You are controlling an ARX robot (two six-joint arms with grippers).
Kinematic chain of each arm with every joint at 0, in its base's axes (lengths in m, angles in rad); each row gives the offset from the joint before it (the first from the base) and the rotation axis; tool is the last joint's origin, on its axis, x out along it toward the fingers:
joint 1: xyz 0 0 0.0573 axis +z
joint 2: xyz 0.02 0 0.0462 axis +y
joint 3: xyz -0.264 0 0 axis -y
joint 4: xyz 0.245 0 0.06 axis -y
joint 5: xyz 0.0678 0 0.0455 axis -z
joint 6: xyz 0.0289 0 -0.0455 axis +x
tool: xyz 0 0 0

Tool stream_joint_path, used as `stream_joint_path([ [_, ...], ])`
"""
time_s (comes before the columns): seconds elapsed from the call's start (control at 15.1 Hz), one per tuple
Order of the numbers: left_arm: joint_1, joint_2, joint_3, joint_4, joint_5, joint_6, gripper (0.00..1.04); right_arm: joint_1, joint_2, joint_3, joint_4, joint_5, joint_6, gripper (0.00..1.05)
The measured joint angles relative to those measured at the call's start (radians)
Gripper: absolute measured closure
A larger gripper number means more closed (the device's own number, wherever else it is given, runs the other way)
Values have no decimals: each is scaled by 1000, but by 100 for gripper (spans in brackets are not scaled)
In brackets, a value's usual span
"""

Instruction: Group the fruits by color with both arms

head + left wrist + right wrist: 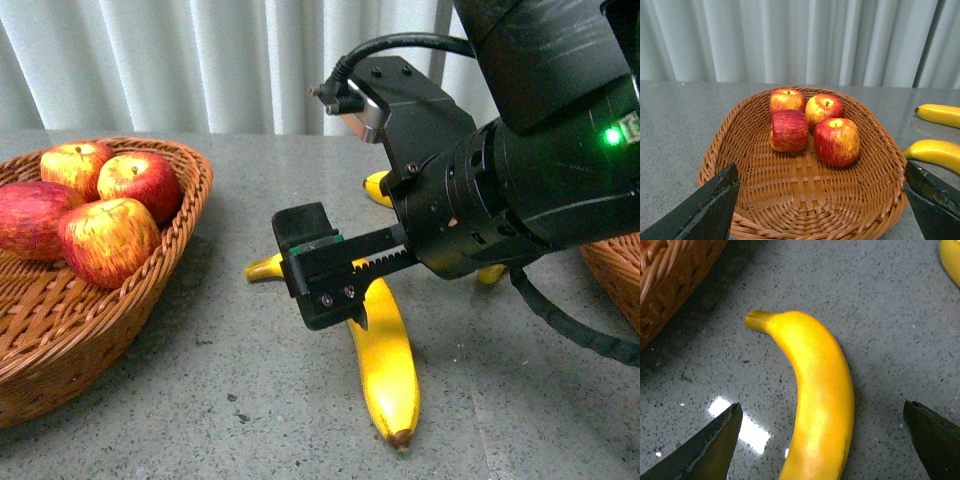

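Observation:
Several red apples streaked with yellow [108, 240] lie in a wicker basket [60, 340] at the left. They also show in the left wrist view [836, 141]. My left gripper [822, 210] is open and empty, hovering at that basket's near rim [820, 227]. It does not show in the front view. My right gripper [320, 290] is open just above a long yellow banana [385, 360] lying on the table. In the right wrist view the banana [820, 405] lies between the spread fingers [715, 440], untouched.
A second banana [377, 187] lies further back, partly behind the right arm. Two bananas [940, 114] show right of the apple basket in the left wrist view. Another wicker basket's edge [615, 270] is at the right. The grey stone tabletop [200, 400] ends at a white curtain.

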Motion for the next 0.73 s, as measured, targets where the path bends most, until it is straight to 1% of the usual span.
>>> stream_joint_path([
  [0.46,0,0,0,0,0,0,7,46,42,-78,31,26,-34,7],
  [0.53,0,0,0,0,0,0,7,47,42,-87,42,28,-41,15],
  [0.66,0,0,0,0,0,0,7,47,42,-90,63,28,-49,39],
  [0.73,0,0,0,0,0,0,7,46,41,-90,69,27,-50,48],
])
